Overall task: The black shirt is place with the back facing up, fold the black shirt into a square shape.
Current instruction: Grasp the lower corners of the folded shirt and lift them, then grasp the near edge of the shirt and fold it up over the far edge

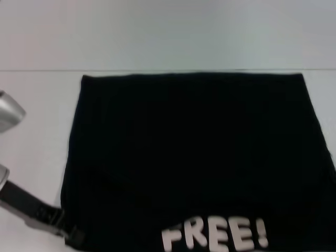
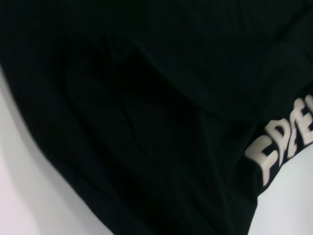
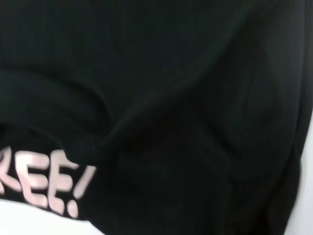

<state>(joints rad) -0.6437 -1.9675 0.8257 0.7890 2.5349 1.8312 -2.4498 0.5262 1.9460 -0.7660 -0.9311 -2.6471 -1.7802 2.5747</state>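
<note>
The black shirt point(image 1: 194, 152) lies spread flat on the white table point(image 1: 37, 136), filling most of the head view. Its near edge is turned over, so the white "FREE!" lettering point(image 1: 215, 235) shows at the bottom. My left arm comes in at the lower left, and its left gripper point(image 1: 72, 234) is at the shirt's near left corner, touching the cloth. The left wrist view shows creased black cloth point(image 2: 146, 122) and part of the lettering point(image 2: 279, 147). The right wrist view shows a fold of the shirt point(image 3: 161, 112) with the lettering point(image 3: 49, 186) beneath. My right gripper does not show in any view.
The table's far edge point(image 1: 42, 70) runs just behind the shirt's far hem. Bare white table lies left of the shirt and in a thin strip at its right. A grey part of my left arm point(image 1: 8, 113) sits at the left edge.
</note>
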